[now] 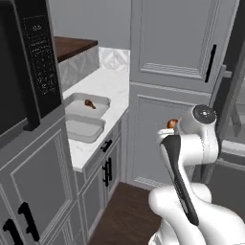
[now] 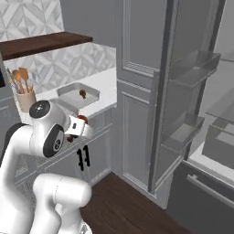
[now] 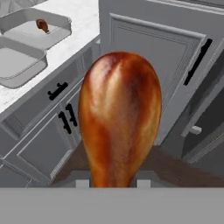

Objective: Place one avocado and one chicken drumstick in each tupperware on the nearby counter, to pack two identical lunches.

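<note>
Filling the middle of the hand view, a chicken drumstick (image 3: 120, 118) stands glossy reddish-brown with its broad end up and its narrow end running down between the fingers of the gripper (image 3: 113, 183), which is clamped on it; the fingertips themselves show as pale grey blocks on either side of the narrow end. In the left base view the same piece shows as a small brown knob (image 1: 172, 124) just behind the arm's wrist, held in the air in front of the tall grey cabinet door (image 1: 177, 43) and well apart from the counter (image 1: 107, 83). In the right base view it peeks out reddish (image 2: 82, 119) at the hand, beside the counter's front edge. A second chicken drumstick (image 1: 89, 103) lies inside the farther tupperware (image 1: 72, 100), toward its middle. The nearer tupperware (image 1: 83, 129) sits touching or just beside the farther one, closer to the counter's front edge, and its floor shows bare grey. Both trays rest on the white stone above grey panelled doors with black handles (image 1: 106, 171). No readable writing appears anywhere; the dark panel of the microwave (image 1: 40, 57) at the left carries rows of tiny pale marks too small to make out. A cup of wooden utensils (image 2: 23, 93) stands on the counter beneath a dark wooden shelf (image 2: 43, 43).
</note>
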{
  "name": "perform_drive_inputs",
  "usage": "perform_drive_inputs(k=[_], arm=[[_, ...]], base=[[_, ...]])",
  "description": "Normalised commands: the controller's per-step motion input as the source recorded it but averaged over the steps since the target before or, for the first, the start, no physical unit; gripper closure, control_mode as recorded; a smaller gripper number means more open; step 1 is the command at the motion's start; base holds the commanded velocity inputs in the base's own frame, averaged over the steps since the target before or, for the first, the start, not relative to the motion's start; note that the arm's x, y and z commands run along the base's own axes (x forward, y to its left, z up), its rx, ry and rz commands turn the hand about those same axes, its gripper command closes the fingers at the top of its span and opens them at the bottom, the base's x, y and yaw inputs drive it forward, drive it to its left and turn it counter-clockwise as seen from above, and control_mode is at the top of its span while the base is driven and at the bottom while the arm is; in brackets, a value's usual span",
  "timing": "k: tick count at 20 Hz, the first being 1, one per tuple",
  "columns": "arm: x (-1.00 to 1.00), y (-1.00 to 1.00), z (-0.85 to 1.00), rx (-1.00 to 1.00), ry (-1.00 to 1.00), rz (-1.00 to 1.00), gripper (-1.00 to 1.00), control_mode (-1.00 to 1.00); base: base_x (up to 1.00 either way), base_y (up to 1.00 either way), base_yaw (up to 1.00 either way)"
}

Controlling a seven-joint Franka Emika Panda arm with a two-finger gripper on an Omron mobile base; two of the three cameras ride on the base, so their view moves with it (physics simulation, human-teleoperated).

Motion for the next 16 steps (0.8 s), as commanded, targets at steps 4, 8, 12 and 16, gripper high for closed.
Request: perform_drive_inputs(k=[4,8,12,16], arm=[[0.00,0.00,0.00,0.00,0.00,0.00,1.00,1.00],[0.00,0.00,0.00,0.00,0.00,0.00,1.00,1.00],[0.00,0.00,0.00,0.00,0.00,0.00,1.00,1.00],[0.00,0.00,0.00,0.00,0.00,0.00,1.00,1.00]], base=[[1.00,0.00,0.41],[1.00,0.01,0.51],[0.94,0.09,0.52],[0.79,0.13,0.55]])
